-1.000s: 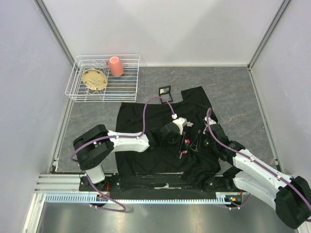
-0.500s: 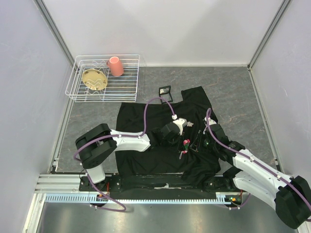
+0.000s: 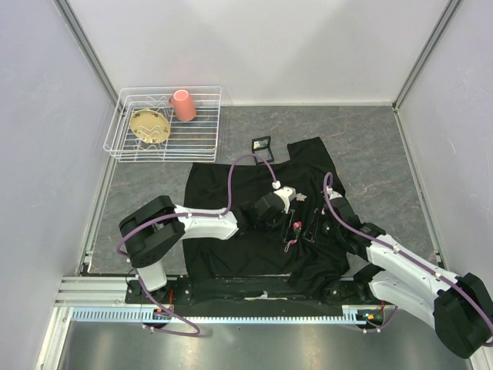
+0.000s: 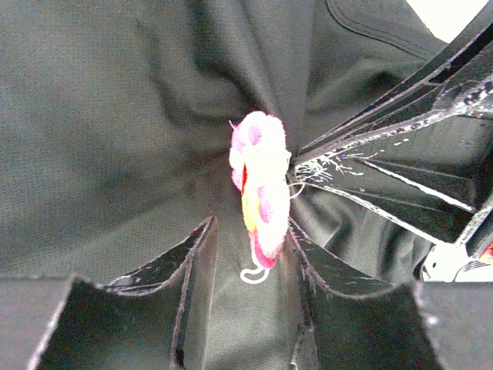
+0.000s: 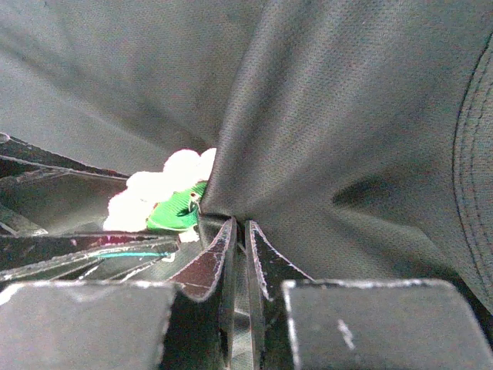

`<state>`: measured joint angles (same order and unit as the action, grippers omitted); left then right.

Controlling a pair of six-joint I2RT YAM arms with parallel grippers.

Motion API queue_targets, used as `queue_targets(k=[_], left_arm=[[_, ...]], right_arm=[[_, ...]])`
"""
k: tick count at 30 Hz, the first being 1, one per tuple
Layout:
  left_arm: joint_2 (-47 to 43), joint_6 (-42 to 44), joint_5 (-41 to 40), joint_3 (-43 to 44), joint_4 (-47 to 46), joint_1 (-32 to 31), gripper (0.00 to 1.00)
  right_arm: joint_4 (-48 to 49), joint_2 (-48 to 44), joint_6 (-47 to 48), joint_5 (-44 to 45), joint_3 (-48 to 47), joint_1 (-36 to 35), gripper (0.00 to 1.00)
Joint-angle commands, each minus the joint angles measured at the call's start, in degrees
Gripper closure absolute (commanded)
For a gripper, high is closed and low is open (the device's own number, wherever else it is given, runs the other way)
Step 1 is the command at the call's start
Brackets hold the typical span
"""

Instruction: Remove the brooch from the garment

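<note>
The fluffy pink-and-white flower-shaped brooch (image 4: 260, 181), w/ a green part at its back, is seen pinned near the middle of the large black short-sleeved soft-cloth garment (image 3: 231, 193). The garment is spread on the grey table (image 3: 370, 146) in front of the arm bases, and its cloth is bunched into folds that run to the brooch. The left end effector (image 4: 250, 227) is held w/ its fingers apart, one each side of the brooch's lower half; a light touch on one side can't be ruled out, but no clamp is seen. The right end effector (image 5: 239, 231) is closed to a narrow slit just beside the brooch and is judged to be clamped on a fold of the garment, i.e. the cloth is anchored there. The step in hand is judged to be the grasp on the brooch. The left fingers should be closed on the flower body, not on cloth. The pull should then be made slowly, away from the anchored fold, so the pin is slid out and the fabric isn't torn or dragged along. The pin's catch is hidden, so whether it's undone can't be told. Counted: 1 brooch, 1 garment, 2 end effectors. Farther back are 1 white wire rack (image 3: 123, 146) holding 1 pink cup (image 3: 183, 105) and 1 tan dish (image 3: 149, 125), plus 1 small black square frame (image 3: 262, 143) near the garment's far edge.
</note>
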<state>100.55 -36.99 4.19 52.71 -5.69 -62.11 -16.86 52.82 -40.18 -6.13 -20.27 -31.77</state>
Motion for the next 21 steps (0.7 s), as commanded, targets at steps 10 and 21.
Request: queue_targets(k=[10, 21], left_arm=[[0.43, -0.27, 1.88, 3.28, -1.95, 0.23, 0.46], [2.11, -0.71, 0.56, 3.54, -1.78, 0.5, 0.52]], right_arm=[[0.34, -1.14, 0.37, -0.11, -1.35, -0.14, 0.85], [0.34, -1.75, 0.37, -0.81, -1.53, -0.14, 0.84]])
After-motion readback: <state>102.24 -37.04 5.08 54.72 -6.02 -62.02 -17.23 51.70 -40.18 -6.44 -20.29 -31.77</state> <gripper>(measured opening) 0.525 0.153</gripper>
